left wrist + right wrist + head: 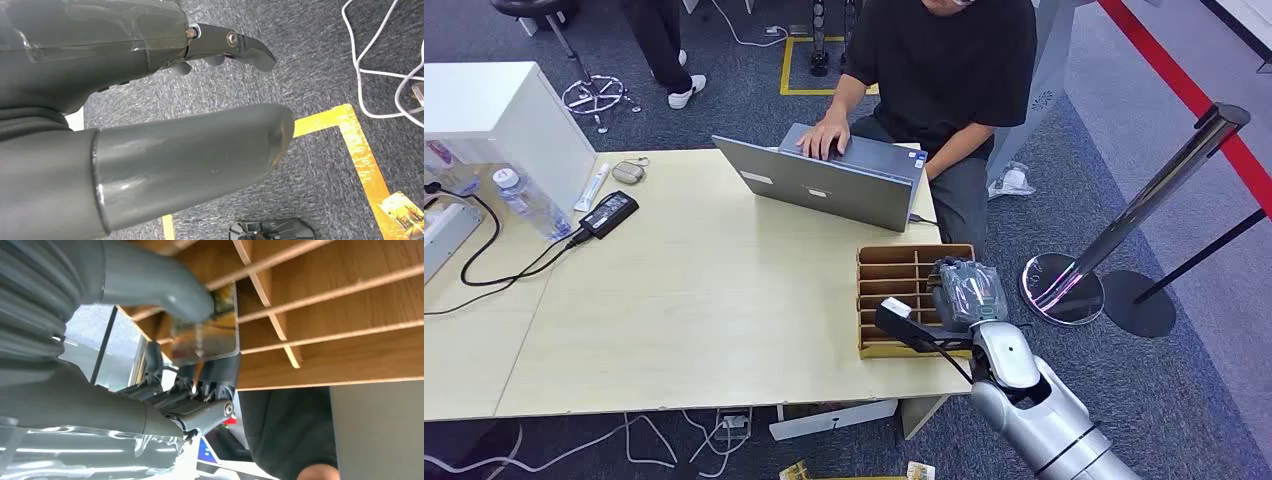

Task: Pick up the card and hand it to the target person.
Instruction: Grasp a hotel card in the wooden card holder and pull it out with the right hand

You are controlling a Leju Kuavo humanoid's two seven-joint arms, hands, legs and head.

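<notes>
Right hand (200,360) pinches card (207,342) at wooden rack (894,300) edge; left hand (165,125) holds nothing

A pale wooden table (694,300) holds an open grey laptop (834,180) at its far edge, and a brown slotted wooden organiser (894,275) at its right near corner. On the left side lie a black power adapter (608,213) with its black cable (494,262), a clear plastic bottle (527,203), a white tube (592,187) and a small grey pouch (628,172), beside a white cabinet (499,115). On the grey carpet to the right stands a chrome barrier post (1124,225) on a round base, with a red barrier belt (1184,95) behind it.
</notes>
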